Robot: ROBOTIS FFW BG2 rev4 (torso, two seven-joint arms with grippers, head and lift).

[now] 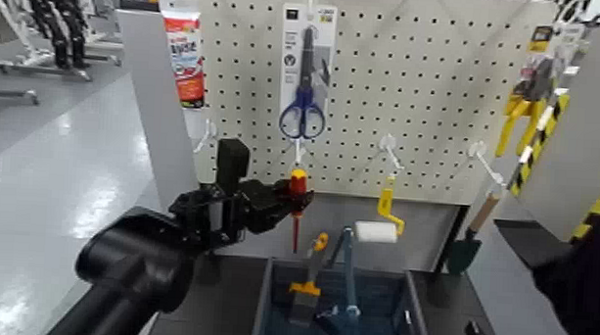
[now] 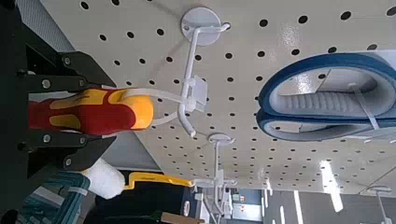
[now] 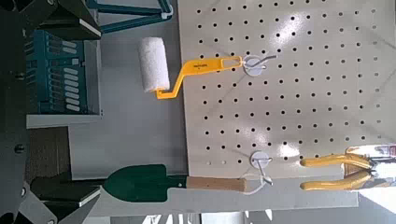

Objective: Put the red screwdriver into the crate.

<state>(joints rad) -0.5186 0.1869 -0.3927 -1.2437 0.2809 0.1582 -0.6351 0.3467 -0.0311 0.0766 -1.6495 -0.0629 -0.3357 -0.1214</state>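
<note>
The red screwdriver [image 1: 298, 187] hangs upright on the white pegboard [image 1: 415, 97], its thin shaft pointing down. My left gripper [image 1: 283, 194] reaches in from the left and is shut on its handle. In the left wrist view the red and yellow handle [image 2: 93, 110] sits between the black fingers [image 2: 58, 67], beside a white hook [image 2: 191, 93]. The dark blue-grey crate [image 1: 267, 290] stands below the pegboard, in front of me. My right gripper [image 3: 86, 107] hangs open over the table to the right, holding nothing.
On the pegboard hang packaged blue scissors [image 1: 305, 91], a tube [image 1: 186, 51], a yellow-handled paint roller [image 1: 379, 228], a green trowel [image 1: 466, 249] and yellow pliers [image 1: 520, 112]. The crate holds an orange-handled tool [image 1: 308, 268] and blue parts [image 1: 349, 280].
</note>
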